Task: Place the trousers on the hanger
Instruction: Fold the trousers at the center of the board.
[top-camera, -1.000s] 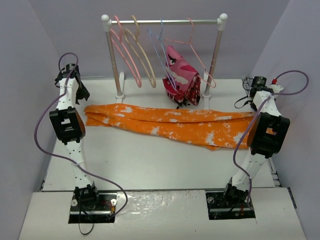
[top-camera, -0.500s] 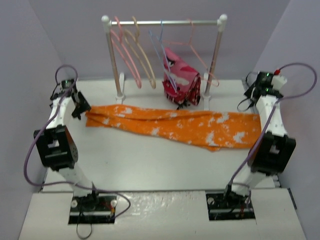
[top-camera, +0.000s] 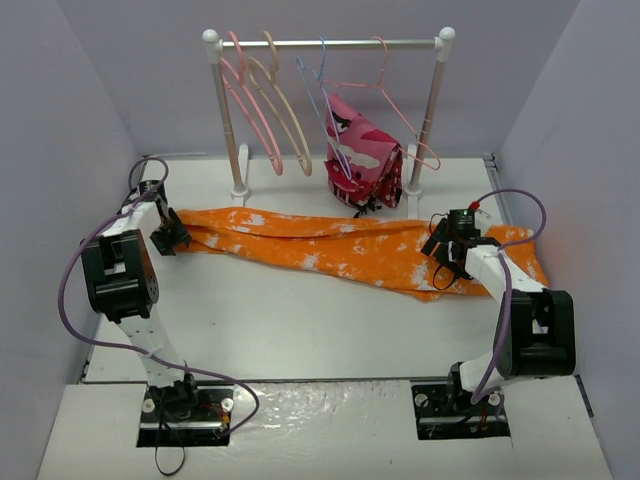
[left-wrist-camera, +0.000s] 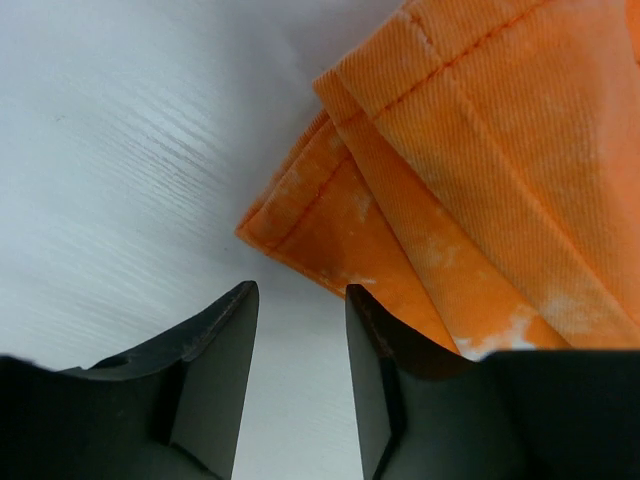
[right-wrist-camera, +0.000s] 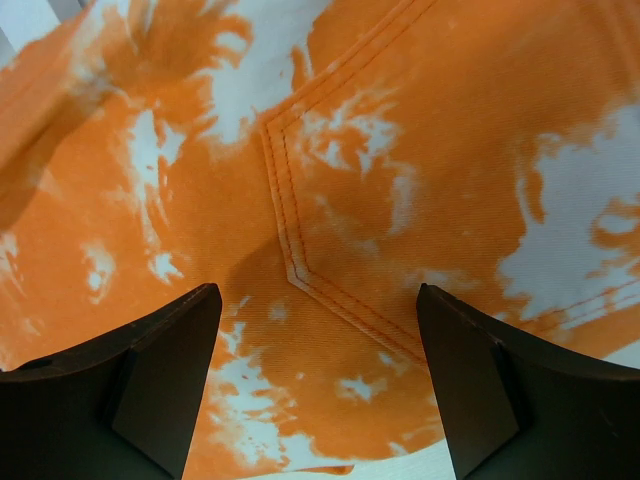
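While the trousers lie flat on the table just in front of the rack, stretched out past both of its posts, the hanger hangs from the rack's bar at its left end, clear of the cloth. Further right along the bar hang a beige hanger, a blue hanger and, near the rack's right post, a camouflage garment.

The left gripper sits low, in front of and to the left of the rack's left post, at the narrow end of the trousers. The left wrist view shows its fingers a narrow gap apart with only bare table between them. The hem corner lies just beyond the tips, and I cannot tell whether they touch it.

The right gripper is in front of the rack's right post, over the wider end of the trousers. In the right wrist view its fingers stand wide apart and hold nothing. A stitched pocket seam shows on the cloth between them.
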